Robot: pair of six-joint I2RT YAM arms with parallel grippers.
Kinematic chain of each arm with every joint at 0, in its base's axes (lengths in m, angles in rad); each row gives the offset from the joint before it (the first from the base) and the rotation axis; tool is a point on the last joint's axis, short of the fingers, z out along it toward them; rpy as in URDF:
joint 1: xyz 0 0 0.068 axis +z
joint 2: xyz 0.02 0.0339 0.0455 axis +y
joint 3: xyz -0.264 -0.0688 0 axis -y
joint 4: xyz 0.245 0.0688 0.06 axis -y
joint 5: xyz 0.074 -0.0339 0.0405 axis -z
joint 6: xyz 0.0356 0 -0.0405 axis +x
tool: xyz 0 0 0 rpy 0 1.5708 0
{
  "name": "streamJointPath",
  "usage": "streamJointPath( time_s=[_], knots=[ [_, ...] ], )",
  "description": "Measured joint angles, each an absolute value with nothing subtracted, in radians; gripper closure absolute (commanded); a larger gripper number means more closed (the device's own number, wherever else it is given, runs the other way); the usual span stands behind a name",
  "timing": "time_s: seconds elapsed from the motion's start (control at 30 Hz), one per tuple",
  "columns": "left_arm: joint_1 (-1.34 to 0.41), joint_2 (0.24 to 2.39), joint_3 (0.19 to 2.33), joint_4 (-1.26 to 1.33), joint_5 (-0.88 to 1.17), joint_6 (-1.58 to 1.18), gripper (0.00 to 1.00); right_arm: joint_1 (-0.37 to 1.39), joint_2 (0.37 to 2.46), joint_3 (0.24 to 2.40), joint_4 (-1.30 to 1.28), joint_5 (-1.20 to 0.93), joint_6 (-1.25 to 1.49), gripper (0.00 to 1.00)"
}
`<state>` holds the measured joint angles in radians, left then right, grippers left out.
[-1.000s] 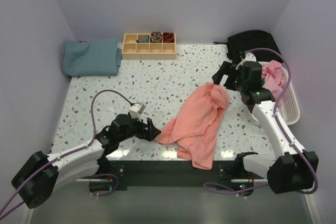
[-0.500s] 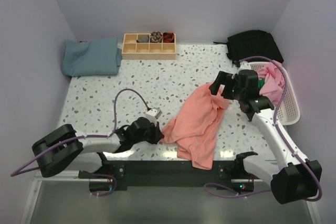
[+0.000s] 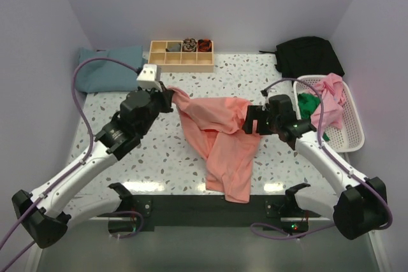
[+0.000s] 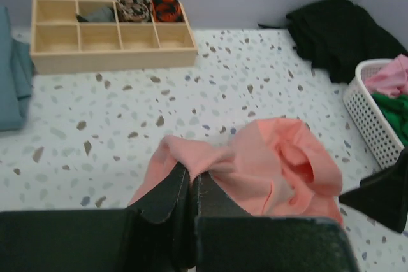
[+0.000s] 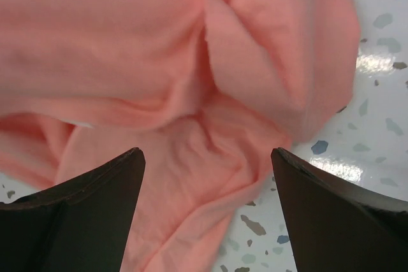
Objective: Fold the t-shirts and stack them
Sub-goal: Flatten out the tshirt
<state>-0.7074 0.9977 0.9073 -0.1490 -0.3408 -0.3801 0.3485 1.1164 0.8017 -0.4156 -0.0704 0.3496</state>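
A salmon-pink t-shirt (image 3: 220, 135) lies crumpled across the middle of the table, its lower part trailing toward the front edge. My left gripper (image 3: 167, 92) is shut on the t-shirt's left corner (image 4: 191, 157) and holds it lifted toward the back left. My right gripper (image 3: 253, 121) stands open just over the shirt's right edge, with pink cloth (image 5: 204, 151) between its wide-spread fingers (image 5: 95, 202). A folded teal t-shirt (image 3: 109, 68) rests at the back left corner. More shirts, pink (image 3: 331, 93) and green (image 3: 310, 103), fill the white basket (image 3: 350, 135) on the right.
A wooden compartment tray (image 3: 181, 55) with small items stands at the back centre. A black cloth bundle (image 3: 308, 54) lies at the back right, behind the basket. Purple walls enclose the table on three sides.
My left gripper shut on the pink shirt's corner at the front and carried it up and back-left, stretching the shirt. My right gripper moved from the basket side down to the shirt's right edge.
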Motion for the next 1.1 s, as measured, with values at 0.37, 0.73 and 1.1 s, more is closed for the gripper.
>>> streamJointPath(
  time_s=[0.37,0.73,1.1],
  knots=[
    [-0.595,1.309,0.947,-0.117,-0.403,-0.305,1.0,0.606,1.214,0.776,-0.368,-0.035,0.356,0.15],
    [-0.373,1.673,1.32,-0.12,-0.261,-0.262,1.0,0.708,1.52,0.987,-0.373,0.085,0.292,0.19],
    [-0.36,1.914,1.672,-0.205,-0.149,-0.198,1.0,0.952,1.618,0.87,-0.341,0.181,0.392,0.2]
  ],
)
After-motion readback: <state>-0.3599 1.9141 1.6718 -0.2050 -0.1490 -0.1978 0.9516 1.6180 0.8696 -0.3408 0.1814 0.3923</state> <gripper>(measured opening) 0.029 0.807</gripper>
